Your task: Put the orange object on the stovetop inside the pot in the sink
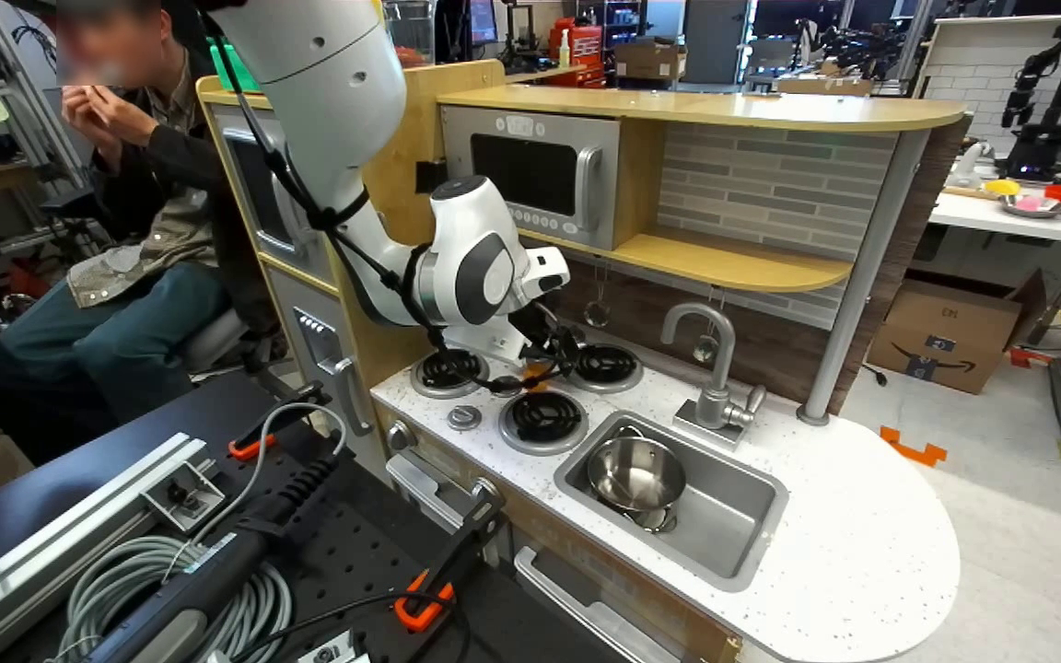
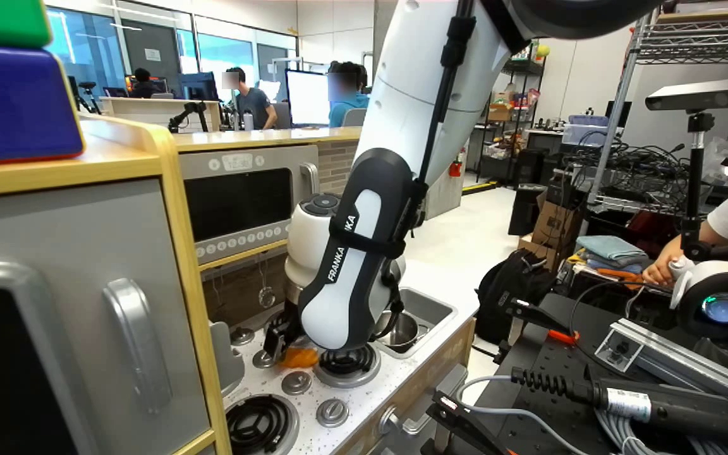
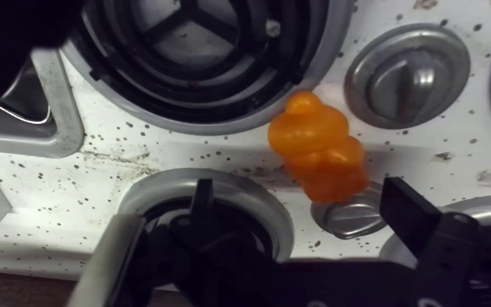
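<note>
One black jointed gripper: two fingers, parted widely; in the wrist view the lower end of one lumpy, glossy bright-orange object shows between them, a wide gap on one side, a narrow one on the other. This object lies on one flat, white, dark-speckled stovetop; its upper end meets, in that view, the edge of one of four round black burners ringed in silver, and its lower end overlaps one of two round grey knobs. White surface between two burners runs on to one rectangular steel sink. Inside: one round, shiny silver metal pot, upright, mouth up, near the burner-side end; free basin floor along its far side. At the sink's rear edge: one curved silver faucet; above, one rounded yellow shelf.
</note>
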You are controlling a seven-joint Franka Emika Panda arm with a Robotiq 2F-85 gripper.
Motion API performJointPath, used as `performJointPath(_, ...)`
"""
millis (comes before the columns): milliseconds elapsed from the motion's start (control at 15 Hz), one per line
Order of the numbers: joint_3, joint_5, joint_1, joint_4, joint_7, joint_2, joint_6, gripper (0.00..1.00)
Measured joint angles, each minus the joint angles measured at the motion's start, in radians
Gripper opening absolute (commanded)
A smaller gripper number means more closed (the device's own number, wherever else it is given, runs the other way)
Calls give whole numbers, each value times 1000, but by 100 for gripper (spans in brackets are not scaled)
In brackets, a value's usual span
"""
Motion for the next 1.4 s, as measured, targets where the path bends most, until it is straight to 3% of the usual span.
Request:
performJointPath(400, 0, 19, -12, 58, 0, 52, -86, 100)
performJointPath(467, 0, 20, -12, 64, 0, 53, -94, 75)
performJointPath(600, 0, 20, -12, 71, 0, 53, -108, 67)
performJointPath(1000, 11, 20, -12, 90, 2, 56, -115, 20)
performJointPath(1133, 9, 20, -14, 93, 2, 56, -119, 16)
performJointPath(1267, 4, 20, -15, 96, 2, 56, -125, 1)
performJointPath(1400, 1, 20, -19, 97, 2, 57, -128, 0)
